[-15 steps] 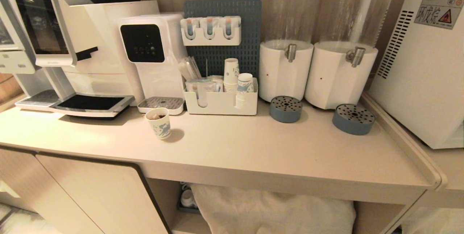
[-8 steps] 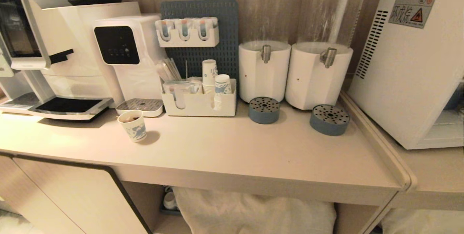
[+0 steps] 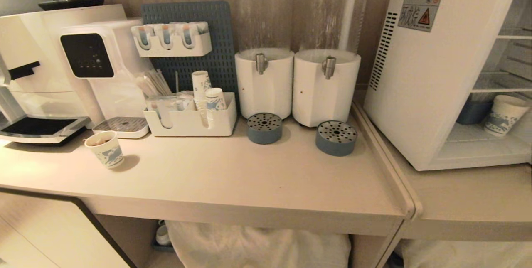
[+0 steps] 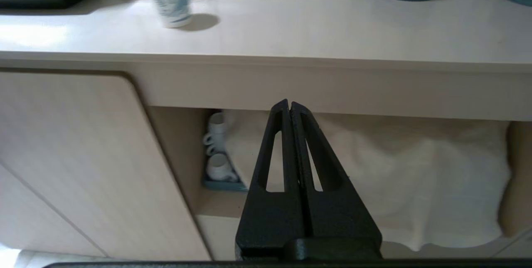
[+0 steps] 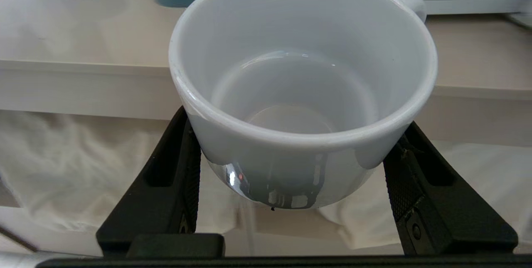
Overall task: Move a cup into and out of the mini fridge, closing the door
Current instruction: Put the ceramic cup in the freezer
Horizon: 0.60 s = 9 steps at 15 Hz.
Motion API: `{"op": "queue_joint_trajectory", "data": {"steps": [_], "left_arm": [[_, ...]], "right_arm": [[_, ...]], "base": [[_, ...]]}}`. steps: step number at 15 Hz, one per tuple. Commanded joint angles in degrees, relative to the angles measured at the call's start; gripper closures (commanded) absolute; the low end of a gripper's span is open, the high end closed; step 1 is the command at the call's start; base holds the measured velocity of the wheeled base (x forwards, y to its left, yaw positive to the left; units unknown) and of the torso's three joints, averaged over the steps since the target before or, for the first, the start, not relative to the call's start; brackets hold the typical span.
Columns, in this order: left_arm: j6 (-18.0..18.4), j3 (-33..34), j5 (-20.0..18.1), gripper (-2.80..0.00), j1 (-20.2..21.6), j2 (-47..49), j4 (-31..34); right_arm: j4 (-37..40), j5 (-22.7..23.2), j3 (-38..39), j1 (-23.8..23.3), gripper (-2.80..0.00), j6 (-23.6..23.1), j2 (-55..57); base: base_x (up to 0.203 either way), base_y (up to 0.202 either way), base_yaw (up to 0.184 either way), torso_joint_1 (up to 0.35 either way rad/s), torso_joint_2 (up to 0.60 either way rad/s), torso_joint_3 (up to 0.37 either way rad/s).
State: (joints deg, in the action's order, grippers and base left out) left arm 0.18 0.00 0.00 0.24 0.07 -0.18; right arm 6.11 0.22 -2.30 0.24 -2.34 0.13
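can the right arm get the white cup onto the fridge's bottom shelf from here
Probably yes. The fridge front stands open, and the bottom shelf has bare room beside a paper cup. The right gripper holds the white cup, low before the counter.

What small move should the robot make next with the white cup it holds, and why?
Probably carry on toward the mini fridge. The right gripper already clamps the cup, both grippers sit below the counter, and the fridge's front stands open at the head view's far right.

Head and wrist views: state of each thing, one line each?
White boxy mini fridge: open front, wire shelves exposed.
Small white ceramic cup: empty, upright, clamped in right pincer.
Left pincer: shut, empty.
Blue-print paper cup: upright inside fridge.
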Motion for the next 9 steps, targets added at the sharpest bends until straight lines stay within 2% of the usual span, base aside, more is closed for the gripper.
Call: {"op": "queue_joint_trajectory", "data": {"steps": [1, 5, 7, 9], "left_arm": [[0.0, 0.0, 0.0, 0.00, 0.0, 0.0, 0.0], [0.0, 0.0, -0.1, 0.00, 0.0, 0.0, 0.0], [0.0, 0.0, 0.0, 0.00, 0.0, 0.0, 0.0], [-0.2, 0.0, 0.0, 0.00, 0.0, 0.0, -0.2]], "right_arm": [[0.0, 0.0, 0.0, 0.0, 0.00, 0.0, 0.1], [0.0, 0.0, 0.0, 0.0, 0.00, 0.0, 0.0], [-0.4, 0.0, 0.1, 0.1, 0.00, 0.0, 0.0], [-1.0, 0.3, -0.2, 0.0, 0.00, -0.1, -0.1]], "base": [[0.000, -0.197, -0.008, 0.005, 0.00, 0.002], [0.000, -0.192, -0.011, 0.001, 0.00, 0.000], [0.000, -0.086, -0.010, 0.003, 0.00, -0.001], [0.000, 0.000, 0.000, 0.000, 0.00, 0.000]]}}
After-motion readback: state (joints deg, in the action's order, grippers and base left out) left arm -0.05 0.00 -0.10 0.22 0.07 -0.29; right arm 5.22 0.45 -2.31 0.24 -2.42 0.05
